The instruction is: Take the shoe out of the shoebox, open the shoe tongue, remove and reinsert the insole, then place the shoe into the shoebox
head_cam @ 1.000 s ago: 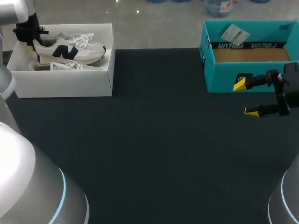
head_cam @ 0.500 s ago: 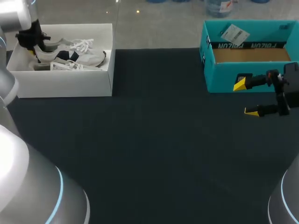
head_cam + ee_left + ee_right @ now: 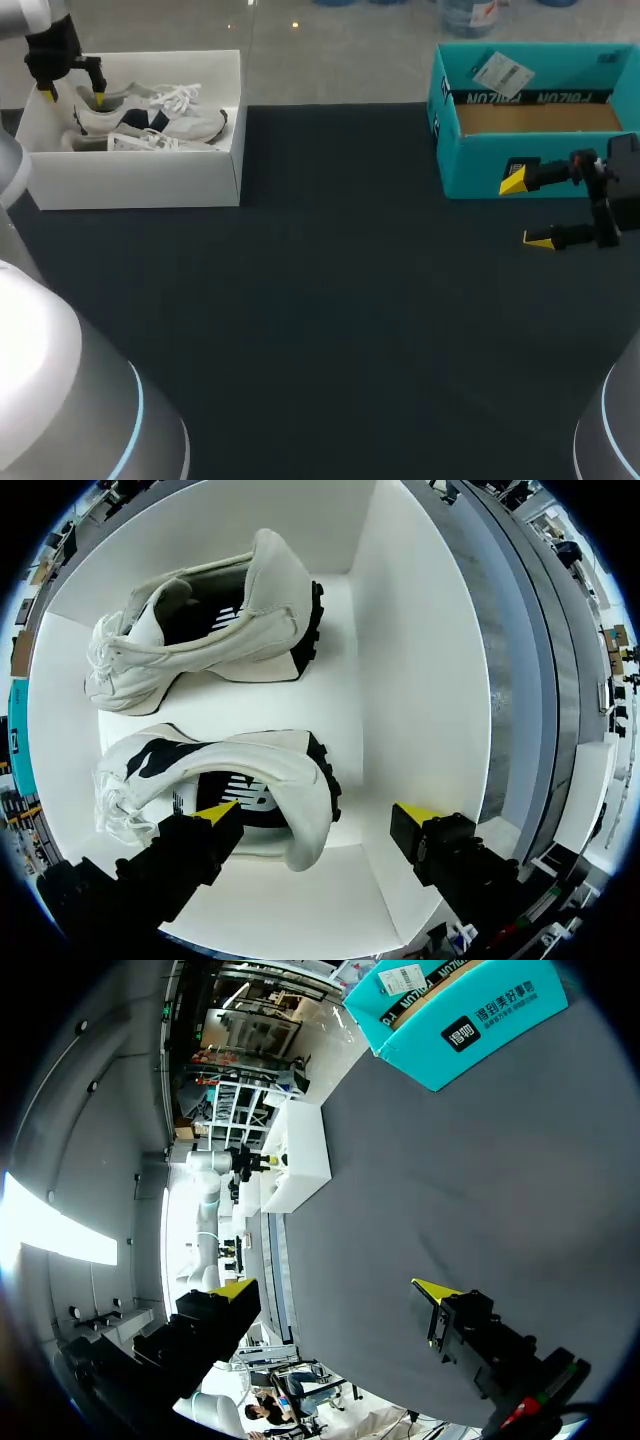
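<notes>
**Shoe back in its box as left arm lets go**

Head view: The left gripper (image 3: 73, 96) hangs over the heel end of the shoe (image 3: 160, 118), its yellow-tipped fingers spread and gripping nothing. The shoe lies on its side inside the white shoebox (image 3: 140, 180) at the table's far left corner. The right gripper (image 3: 527, 208) sits well away in front of the teal box (image 3: 530, 150), fingers also wide apart and empty. A second ago the left gripper held the shoe by the heel, tilted up slightly inside the box. Half a second ago the shoe was down inside. Now the fingers are off it and higher. The right arm has not moved.

Left wrist view: The left gripper (image 3: 318, 815) straddles the heel of the shoe (image 3: 250, 770) from above without clamping it. A second shoe (image 3: 200, 630) lies beside it in the shoebox (image 3: 420, 660).

Right wrist view: The right gripper (image 3: 335, 1290) holds only air over the dark table (image 3: 450, 1180).

The closing step looks done. What remains is a clean withdrawal clear of the box walls.
</notes>
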`<state>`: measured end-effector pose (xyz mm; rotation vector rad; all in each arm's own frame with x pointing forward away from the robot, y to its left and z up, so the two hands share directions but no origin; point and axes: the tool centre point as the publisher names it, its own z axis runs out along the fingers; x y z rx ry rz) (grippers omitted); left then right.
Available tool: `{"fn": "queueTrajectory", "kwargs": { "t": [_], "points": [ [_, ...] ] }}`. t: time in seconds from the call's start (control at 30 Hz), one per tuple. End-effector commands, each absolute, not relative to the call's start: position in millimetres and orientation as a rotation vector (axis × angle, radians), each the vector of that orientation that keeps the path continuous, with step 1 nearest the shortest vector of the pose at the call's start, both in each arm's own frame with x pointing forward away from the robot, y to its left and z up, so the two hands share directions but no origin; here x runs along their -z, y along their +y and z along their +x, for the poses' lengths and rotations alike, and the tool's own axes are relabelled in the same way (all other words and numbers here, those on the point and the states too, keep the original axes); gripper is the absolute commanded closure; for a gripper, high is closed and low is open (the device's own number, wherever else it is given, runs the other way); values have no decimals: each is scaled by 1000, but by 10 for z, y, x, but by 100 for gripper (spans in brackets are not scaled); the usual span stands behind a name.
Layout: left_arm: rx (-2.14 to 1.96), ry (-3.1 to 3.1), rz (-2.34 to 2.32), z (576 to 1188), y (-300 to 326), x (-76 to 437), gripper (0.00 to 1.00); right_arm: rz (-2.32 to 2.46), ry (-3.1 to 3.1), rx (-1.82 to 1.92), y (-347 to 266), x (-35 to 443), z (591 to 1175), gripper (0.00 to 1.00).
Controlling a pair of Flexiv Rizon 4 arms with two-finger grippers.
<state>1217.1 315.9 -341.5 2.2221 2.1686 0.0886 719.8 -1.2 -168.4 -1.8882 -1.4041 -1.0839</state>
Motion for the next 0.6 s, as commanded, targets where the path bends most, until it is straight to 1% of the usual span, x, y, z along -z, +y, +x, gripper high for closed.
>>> {"fn": "queueTrajectory", "kwargs": {
  "t": [0.03,0.43,0.6],
  "points": [
    [-68,2184,2224,12055,3178,3157,0,-1893,-1404,1081,-3,1685,7192,0],
    [-62,2235,2185,11846,3136,2653,0,-1893,-1404,1081,-3,1685,7192,0],
    [-62,2235,2185,11846,3136,2653,0,-1893,-1404,1081,-3,1685,7192,0]
  ]
}}
